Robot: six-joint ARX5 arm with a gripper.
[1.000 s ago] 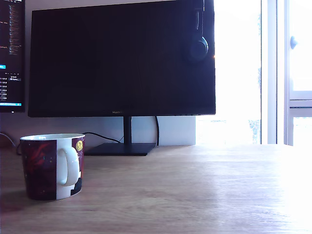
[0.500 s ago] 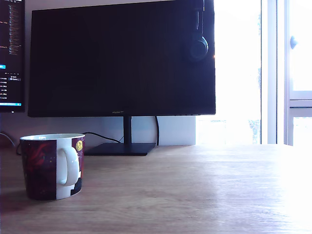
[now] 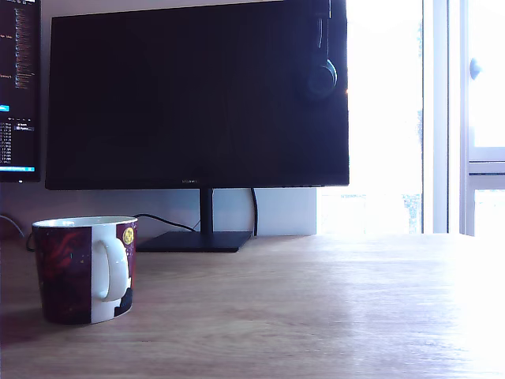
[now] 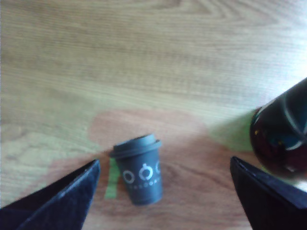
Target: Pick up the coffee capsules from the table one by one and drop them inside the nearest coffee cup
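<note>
grey capsule (image 4: 140, 167) lay tilted on table (image 4: 144, 57) between wide-open, empty gripper (image 4: 165, 191) fingers (nearer one finger (image 4: 57, 196)); mug (image 4: 283, 139) beside.

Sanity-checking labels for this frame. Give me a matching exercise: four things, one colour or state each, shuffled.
Things:
1. capsule
2. mug
3. monitor
4. gripper

Colour or state:
a. open
b. maroon, white handle
c. grey, white ring marks
d. screen dark

Pairs: 1-c, 2-b, 3-d, 4-a
</note>
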